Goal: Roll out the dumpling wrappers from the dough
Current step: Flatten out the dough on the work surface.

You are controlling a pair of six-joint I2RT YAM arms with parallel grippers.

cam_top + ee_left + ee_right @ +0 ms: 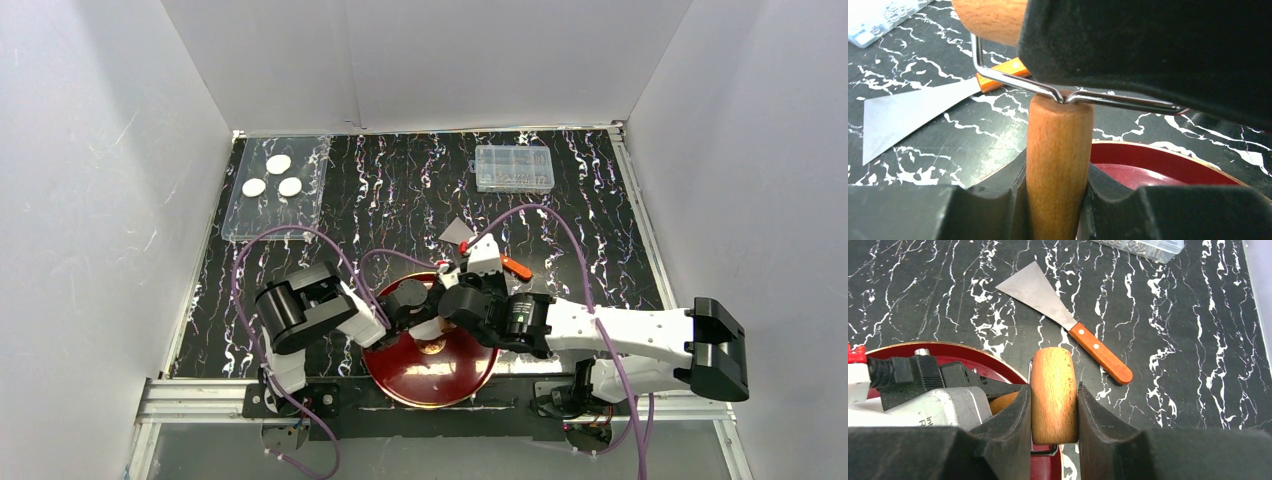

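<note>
Black marbled table, red plate at near edge, wooden roller above it, orange-handled scraper just beyond, clear tray back left, clear box back right.

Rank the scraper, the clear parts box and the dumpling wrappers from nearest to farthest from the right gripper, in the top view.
1. Scraper, just beyond the right gripper.
2. Clear parts box, far side, right of centre.
3. Dumpling wrappers, in the tray, far left corner.

red plate: upper half hidden under arms, lower middle of frame.
clear box contents: too small to tell.
wooden roller: cropped at upper left edge.
</note>
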